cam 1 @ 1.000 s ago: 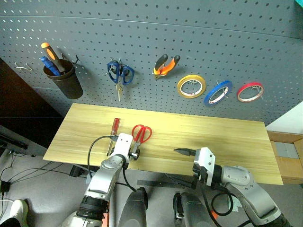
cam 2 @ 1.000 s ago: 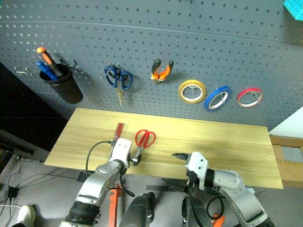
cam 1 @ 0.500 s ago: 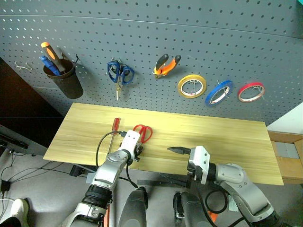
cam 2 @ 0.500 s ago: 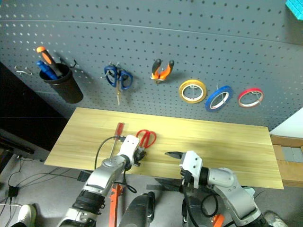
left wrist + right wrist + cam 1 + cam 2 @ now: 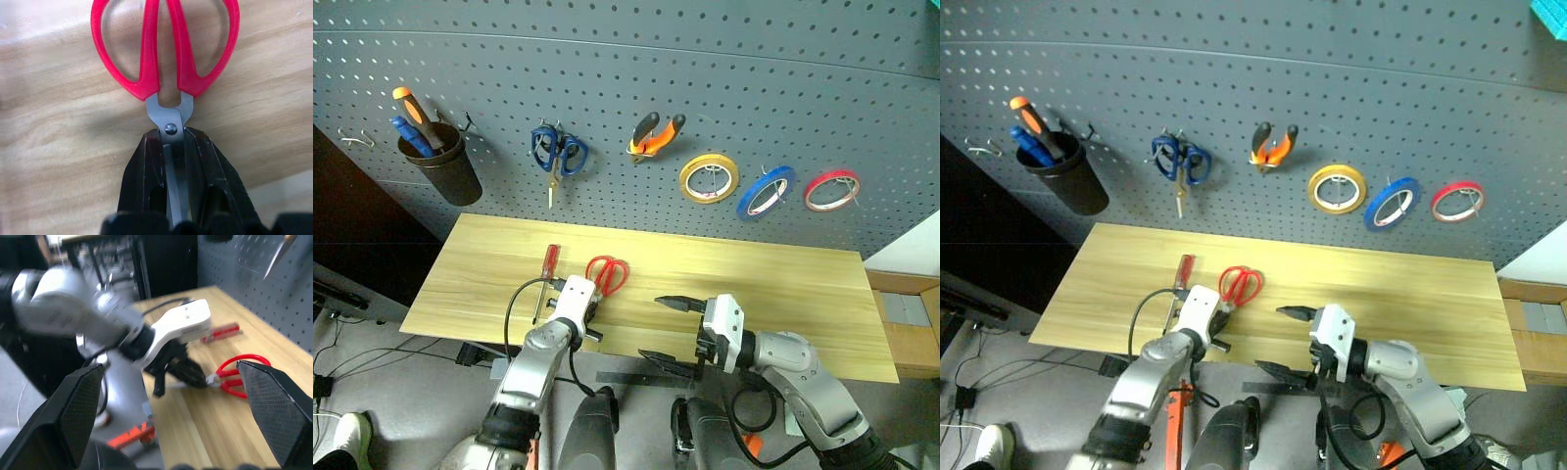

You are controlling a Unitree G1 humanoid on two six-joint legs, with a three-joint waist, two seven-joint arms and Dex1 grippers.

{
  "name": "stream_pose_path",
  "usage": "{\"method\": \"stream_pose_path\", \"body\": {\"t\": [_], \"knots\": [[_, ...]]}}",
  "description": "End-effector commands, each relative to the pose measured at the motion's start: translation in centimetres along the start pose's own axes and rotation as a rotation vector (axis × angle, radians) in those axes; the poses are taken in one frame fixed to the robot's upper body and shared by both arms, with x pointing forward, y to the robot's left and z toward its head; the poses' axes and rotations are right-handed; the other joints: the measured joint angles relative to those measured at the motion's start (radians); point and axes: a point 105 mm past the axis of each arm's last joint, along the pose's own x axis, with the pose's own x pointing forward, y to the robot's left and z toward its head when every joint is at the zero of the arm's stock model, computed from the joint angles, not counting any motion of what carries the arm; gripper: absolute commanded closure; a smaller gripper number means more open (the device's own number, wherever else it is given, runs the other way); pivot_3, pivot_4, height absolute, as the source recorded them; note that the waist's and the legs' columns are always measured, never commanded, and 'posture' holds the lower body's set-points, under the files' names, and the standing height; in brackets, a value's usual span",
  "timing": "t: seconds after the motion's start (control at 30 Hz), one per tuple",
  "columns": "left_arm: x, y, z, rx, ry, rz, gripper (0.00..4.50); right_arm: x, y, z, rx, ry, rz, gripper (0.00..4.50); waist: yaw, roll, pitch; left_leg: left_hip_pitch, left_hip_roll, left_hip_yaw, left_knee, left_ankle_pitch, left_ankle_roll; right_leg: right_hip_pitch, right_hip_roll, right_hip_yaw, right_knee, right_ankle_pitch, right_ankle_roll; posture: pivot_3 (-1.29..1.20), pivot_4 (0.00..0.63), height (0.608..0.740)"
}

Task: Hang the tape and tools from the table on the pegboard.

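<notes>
Up on the pegboard (image 5: 724, 88), the black cup (image 5: 438, 166) held an orange-handled tool and blue ones. Since a second earlier, the left gripper (image 5: 172, 147) had closed, fingers pinching the blades of the red-looped scissors (image 5: 605, 273) on the table (image 5: 783, 284). Right gripper (image 5: 668, 328) stayed spread wide, empty.

Red-looped scissors (image 5: 164, 58) flat on table (image 5: 783, 284), blades gripper-clamped.
</notes>
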Motion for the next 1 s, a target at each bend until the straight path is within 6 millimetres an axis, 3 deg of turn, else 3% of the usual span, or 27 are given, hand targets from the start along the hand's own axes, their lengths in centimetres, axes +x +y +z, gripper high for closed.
{"method": "stream_pose_path", "body": {"t": [0.03,0.3,0.4,0.53,0.73,1.0], "knots": [[-2.4,-0.5,4.2,0.027,-0.230,0.011,4.27,-0.4,-0.5,3.3,-0.008,-0.126,-0.051,0.00,0.002,0.000,0.000,0.000,0.000,0.000,-0.001,0.000,0.000,0.000,0.000,0.000,-0.001,0.000,0.000,0.10,0.228,0.740],[-6.9,-0.6,7.1,0.105,-0.439,0.107,4.27,-0.2,-1.7,6.8,0.038,-0.241,-0.131,0.00,0.004,0.000,-0.007,0.000,-0.001,0.000,-0.002,-0.001,-0.002,0.001,0.000,-0.001,-0.003,0.000,0.000,0.13,0.168,0.740],[-7.6,1.3,7.8,0.104,-0.483,0.244,4.27,0.6,-1.5,8.6,0.012,-0.315,-0.119,0.00,0.005,-0.001,-0.016,0.000,-0.001,0.000,-0.002,-0.001,-0.002,0.001,0.000,-0.001,-0.003,0.000,0.000,0.14,0.155,0.740],[-6.9,3.8,10.6,0.133,-0.570,0.362,4.27,2.1,-1.4,10.7,-0.009,-0.406,-0.093,0.00,0.008,-0.003,-0.036,0.001,-0.001,-0.001,-0.002,-0.001,-0.002,0.001,0.002,-0.002,-0.001,0.000,0.001,0.15,0.132,0.740],[-6.1,5.7,12.9,0.162,-0.635,0.424,4.27,2.7,-1.7,11.3,-0.020,-0.447,-0.092,0.00,0.009,-0.012,-0.060,0.001,-0.002,0.000,-0.001,-0.001,-0.002,0.003,0.001,-0.002,-0.002,0.001,0.001,0.14,0.126,0.740],[-6.0,3.7,11.8,0.149,-0.624,0.353,4.27,2.6,-2.1,11.3,-0.039,-0.442,-0.118,0.00,0.002,-0.013,-0.066,0.003,-0.001,0.001,-0.001,-0.001,-0.002,0.003,0.002,-0.001,0.000,0.004,-0.004,0.11,0.130,0.740]]}}
